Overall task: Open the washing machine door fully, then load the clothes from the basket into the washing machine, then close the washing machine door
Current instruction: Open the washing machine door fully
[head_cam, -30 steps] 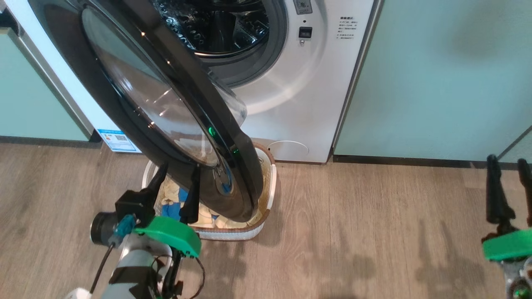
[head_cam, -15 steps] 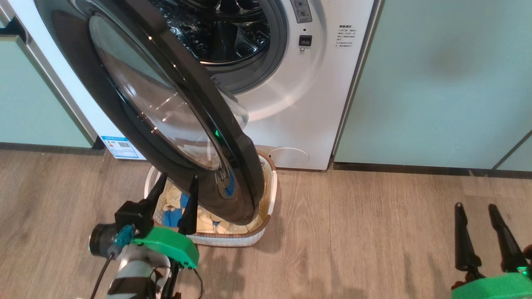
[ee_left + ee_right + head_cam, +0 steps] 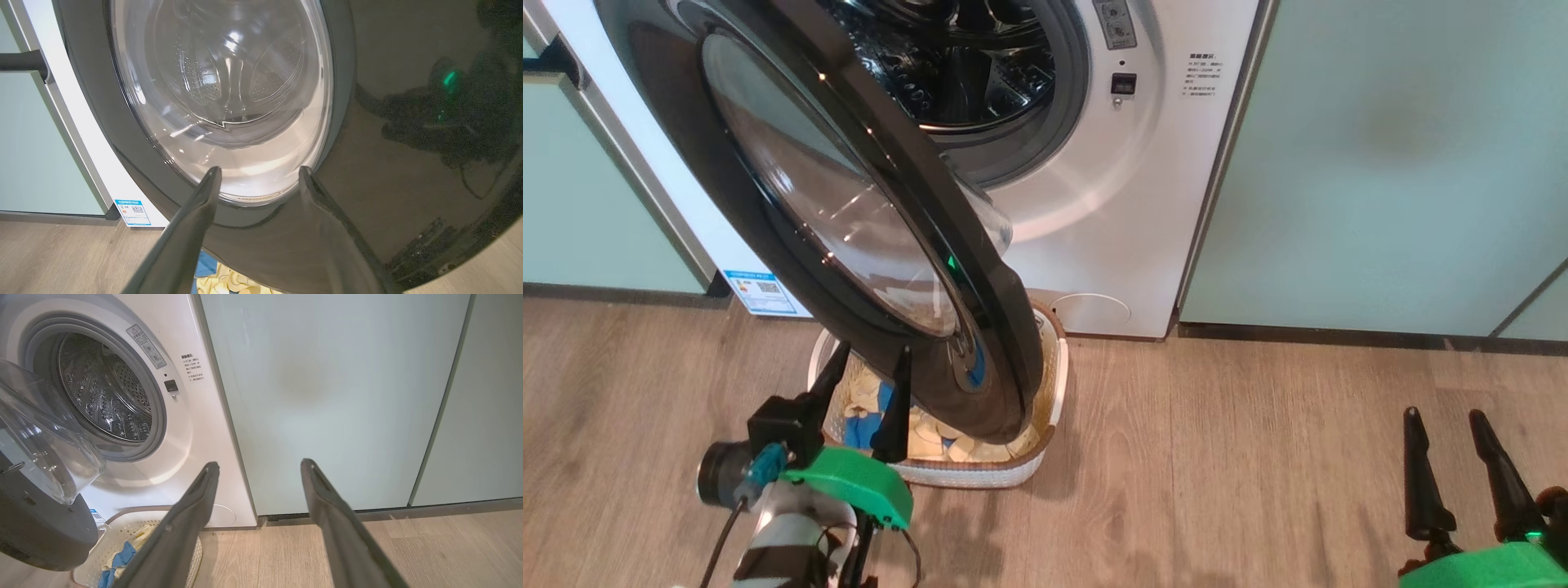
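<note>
The washing machine (image 3: 1111, 204) is white, with its steel drum (image 3: 964, 65) showing. The washing machine door (image 3: 849, 212) stands part-way open, its glossy black outer face (image 3: 408, 163) towards me and its lower edge over the basket (image 3: 1058, 384). The clothes (image 3: 862, 412), pale yellow and blue, lie in the basket. My left gripper (image 3: 872, 353) is open above the basket's left side, its fingertips close to the door's window rim (image 3: 245, 198); I cannot tell whether they touch. My right gripper (image 3: 1444, 414) is open over the bare floor at lower right. The door's clear bowl (image 3: 45, 445) bulges towards the drum.
Pale green cabinets (image 3: 1380, 163) flank the machine on the right and another (image 3: 580, 204) on the left. A blue sticker (image 3: 760, 292) sits low on the machine's front. Wood floor (image 3: 1217, 474) stretches between the basket and my right gripper.
The camera has shifted a little. My right gripper has come down and leftwards from the right edge of the head view. The left gripper and the door have stayed about the same.
</note>
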